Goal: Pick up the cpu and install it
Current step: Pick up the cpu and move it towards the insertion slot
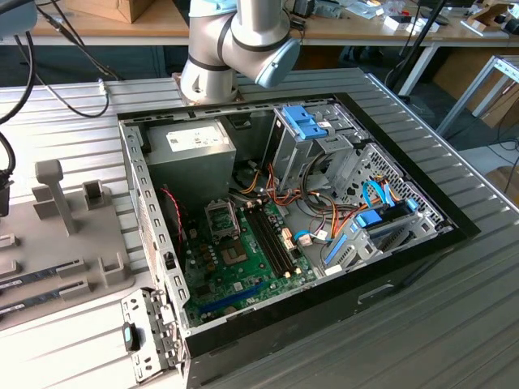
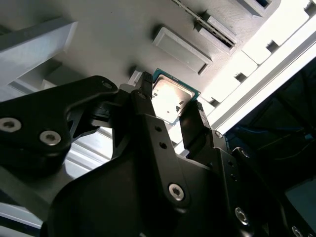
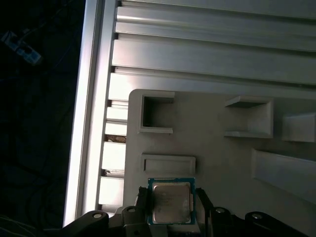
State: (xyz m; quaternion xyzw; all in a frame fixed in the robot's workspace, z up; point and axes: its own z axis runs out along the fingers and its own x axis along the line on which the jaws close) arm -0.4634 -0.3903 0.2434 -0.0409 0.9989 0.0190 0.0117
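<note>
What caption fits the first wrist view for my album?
Black gripper, jaws shut on the small square silver-topped cpu, over a pale grey moulded tray.

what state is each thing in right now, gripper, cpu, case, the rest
gripper, shut on the cpu, clamping two opposite edges
cpu, gripped, metal top toward both wrist cameras, over the gray tray; lifted or resting, cannot tell
computer case, lying on its side, open, side panel off
memory sticks, standing on edge in holders on the gray tray
</note>
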